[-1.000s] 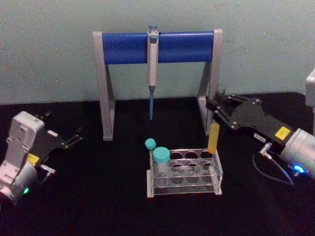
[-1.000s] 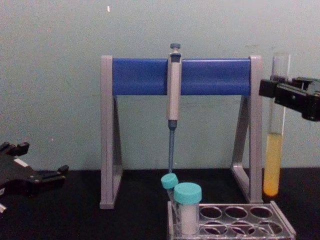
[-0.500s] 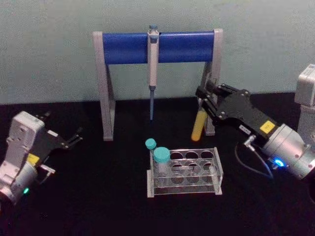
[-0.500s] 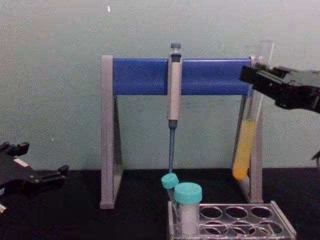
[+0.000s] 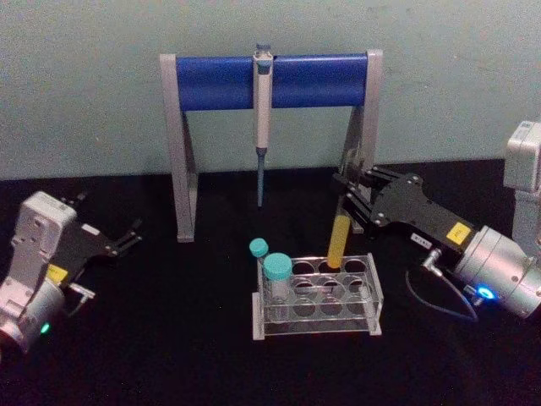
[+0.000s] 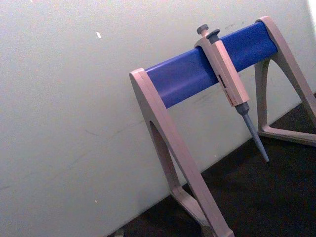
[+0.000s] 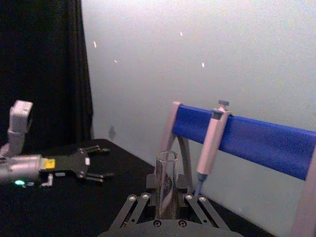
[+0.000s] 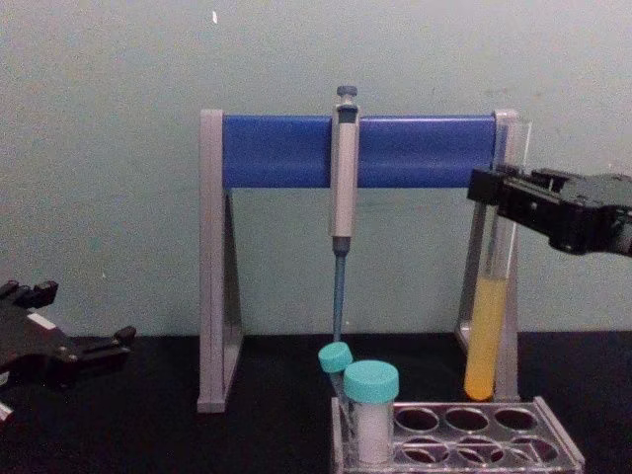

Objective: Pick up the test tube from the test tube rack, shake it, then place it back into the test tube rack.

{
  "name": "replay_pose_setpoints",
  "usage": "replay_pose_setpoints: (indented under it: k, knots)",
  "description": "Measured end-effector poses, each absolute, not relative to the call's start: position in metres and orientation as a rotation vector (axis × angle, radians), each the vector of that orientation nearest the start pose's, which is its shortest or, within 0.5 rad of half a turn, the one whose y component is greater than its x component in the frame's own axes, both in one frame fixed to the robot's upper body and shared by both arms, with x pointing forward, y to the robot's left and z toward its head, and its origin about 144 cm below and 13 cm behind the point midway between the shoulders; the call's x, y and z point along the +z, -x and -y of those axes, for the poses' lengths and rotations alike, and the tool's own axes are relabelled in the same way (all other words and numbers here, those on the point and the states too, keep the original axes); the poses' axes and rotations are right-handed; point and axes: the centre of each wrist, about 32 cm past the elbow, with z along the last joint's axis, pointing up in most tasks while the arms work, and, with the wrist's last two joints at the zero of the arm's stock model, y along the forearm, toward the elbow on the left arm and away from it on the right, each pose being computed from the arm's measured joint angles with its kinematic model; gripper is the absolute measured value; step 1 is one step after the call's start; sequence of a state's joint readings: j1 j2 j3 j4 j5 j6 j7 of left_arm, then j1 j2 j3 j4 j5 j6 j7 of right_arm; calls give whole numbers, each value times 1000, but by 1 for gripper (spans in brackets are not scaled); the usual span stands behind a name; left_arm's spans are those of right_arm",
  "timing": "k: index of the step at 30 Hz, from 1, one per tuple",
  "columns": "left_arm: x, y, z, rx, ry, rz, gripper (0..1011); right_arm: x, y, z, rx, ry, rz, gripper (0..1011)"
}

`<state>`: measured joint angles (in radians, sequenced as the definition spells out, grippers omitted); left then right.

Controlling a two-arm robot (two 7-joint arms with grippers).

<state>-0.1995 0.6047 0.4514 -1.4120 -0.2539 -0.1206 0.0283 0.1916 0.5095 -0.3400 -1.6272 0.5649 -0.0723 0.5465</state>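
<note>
I have the test tube clamped near its upper end in the right gripper. It leans slightly, with its yellow-filled bottom at a back-row hole of the test tube rack, and I can't tell whether the tip has entered. Two teal-capped tubes stand at the rack's left end, the pipette stand rises behind, and my left gripper sits well off to the left, fingers spread and empty.
</note>
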Motion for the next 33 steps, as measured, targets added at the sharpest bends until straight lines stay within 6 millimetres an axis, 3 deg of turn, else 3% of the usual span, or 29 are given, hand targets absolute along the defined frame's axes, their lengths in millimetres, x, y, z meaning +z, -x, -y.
replay_pose_setpoints:
  k: [33]
  knots:
    - [1140,-489,-310,1248,-304,285,1001,1193,-507,256,-732,-34,100,240]
